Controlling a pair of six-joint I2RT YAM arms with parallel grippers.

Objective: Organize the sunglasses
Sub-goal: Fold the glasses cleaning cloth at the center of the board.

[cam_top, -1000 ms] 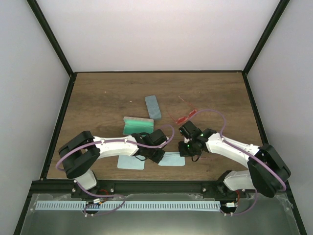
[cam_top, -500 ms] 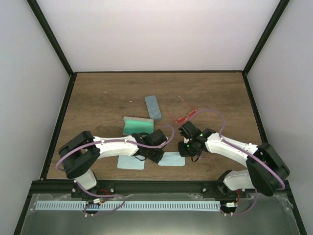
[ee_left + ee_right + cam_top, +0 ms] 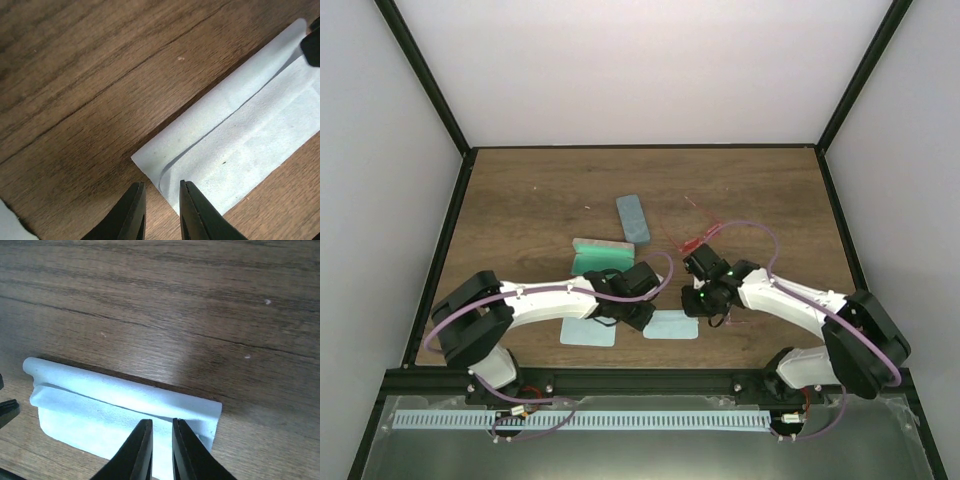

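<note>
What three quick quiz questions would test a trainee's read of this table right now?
1. True or false: the green-lined case lies open.
2. Multiple choice: the left gripper and right gripper are both at which thing? A) the blue-grey case B) the folded cloth C) the green-lined case
3. Short answer: where do the red-orange sunglasses lie?

Key: 1 true. 2 B. 3 On the bare table, outside any case.
</note>
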